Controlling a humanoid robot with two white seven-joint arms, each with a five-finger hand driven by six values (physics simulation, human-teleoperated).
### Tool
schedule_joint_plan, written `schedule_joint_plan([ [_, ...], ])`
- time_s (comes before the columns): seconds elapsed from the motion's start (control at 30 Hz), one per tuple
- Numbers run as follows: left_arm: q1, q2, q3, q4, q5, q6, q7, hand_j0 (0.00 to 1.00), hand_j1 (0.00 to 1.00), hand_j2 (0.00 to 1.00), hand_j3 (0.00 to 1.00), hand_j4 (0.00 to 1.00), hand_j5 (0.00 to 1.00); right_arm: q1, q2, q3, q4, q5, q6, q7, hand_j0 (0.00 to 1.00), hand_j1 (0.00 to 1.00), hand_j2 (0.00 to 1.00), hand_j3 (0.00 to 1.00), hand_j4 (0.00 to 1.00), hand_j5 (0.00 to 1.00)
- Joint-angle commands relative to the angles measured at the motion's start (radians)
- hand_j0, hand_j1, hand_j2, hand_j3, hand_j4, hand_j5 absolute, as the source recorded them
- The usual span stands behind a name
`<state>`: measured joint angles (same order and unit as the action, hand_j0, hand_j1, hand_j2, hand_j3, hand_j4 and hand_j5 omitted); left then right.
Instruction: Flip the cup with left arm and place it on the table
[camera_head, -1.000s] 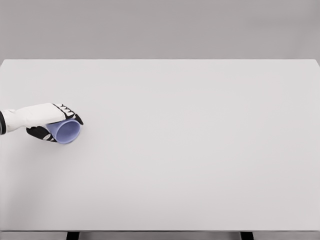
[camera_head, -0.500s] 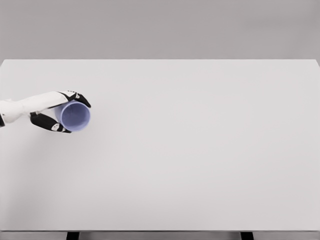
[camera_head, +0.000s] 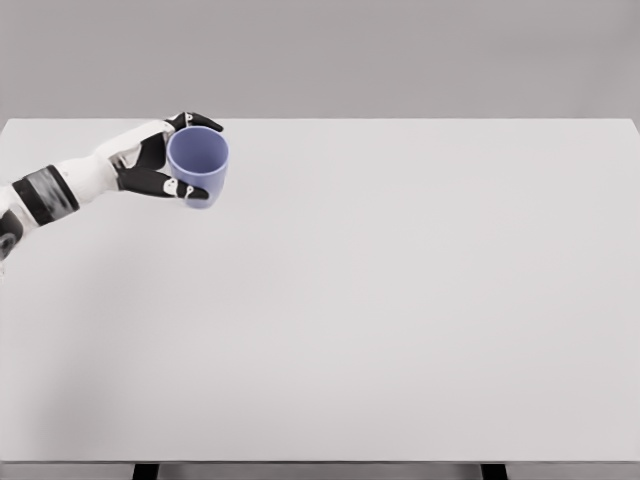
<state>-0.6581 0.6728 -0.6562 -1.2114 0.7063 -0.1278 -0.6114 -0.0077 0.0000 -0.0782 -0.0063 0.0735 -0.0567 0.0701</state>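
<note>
A plain grey wall fills the background behind a wide, pale grey table (camera_head: 400, 300) that takes up almost the whole head view. Two dark legs show just under its near edge.

The cup (camera_head: 199, 165) is at the far left of the scene, near the table's far edge. It is a light bluish-purple colour, smooth and matte, with a round rim and sides that narrow slightly toward the base. It has no handle that can be seen. Its mouth is turned toward the camera and tilted upward, so the inside wall is visible as a somewhat darker shade of the same colour. No brand, label or writing can be read on it, inside or out.

The left hand (camera_head: 155, 158) is closed around the cup, gripping it from the left side. Its black-tipped fingers (camera_head: 200, 121) curl over the top of the rim, and another digit presses along the lower side of the cup. The white forearm, with a dark band at the wrist, comes in from the left edge of the picture. Whether the cup is touching the table or held just above it cannot be told from this angle.
</note>
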Motion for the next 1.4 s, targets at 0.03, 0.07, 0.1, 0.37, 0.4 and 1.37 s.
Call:
schedule_joint_plan([
  [0.03,0.000,-0.070,0.018,0.010,0.067,0.116,0.001,0.45,0.45,0.45,0.45,0.45,0.45,0.000,0.000,0.000,0.000,-0.001,0.000,-0.001,1.00,1.00,1.00,1.00,1.00,1.00],
  [0.07,0.000,-0.082,0.029,0.022,0.067,0.126,0.001,0.45,0.45,0.45,0.45,0.45,0.45,0.000,0.000,0.000,0.000,0.000,0.000,-0.001,1.00,1.00,1.00,1.00,1.00,1.00],
  [0.1,0.000,-0.096,0.029,0.032,0.065,0.134,0.001,0.45,0.45,0.45,0.45,0.45,0.45,0.000,0.000,0.000,0.000,-0.001,0.000,0.000,1.00,1.00,1.00,1.00,1.00,1.00],
  [0.37,0.002,-0.209,0.035,0.081,0.047,0.102,0.001,0.46,0.46,0.46,0.46,0.46,0.46,0.000,0.000,0.000,0.000,0.000,0.000,-0.001,1.00,1.00,1.00,1.00,1.00,1.00],
  [0.4,0.002,-0.222,0.033,0.088,0.036,0.074,0.001,0.47,0.47,0.47,0.47,0.47,0.47,0.000,0.000,0.000,0.000,-0.001,0.000,0.000,1.00,1.00,1.00,1.00,1.00,1.00],
  [1.37,-0.012,-0.387,0.035,0.296,-0.133,-0.044,0.001,1.00,1.00,1.00,1.00,1.00,1.00,0.000,0.000,0.000,-0.001,0.000,0.000,0.000,1.00,1.00,1.00,1.00,1.00,1.00],
])
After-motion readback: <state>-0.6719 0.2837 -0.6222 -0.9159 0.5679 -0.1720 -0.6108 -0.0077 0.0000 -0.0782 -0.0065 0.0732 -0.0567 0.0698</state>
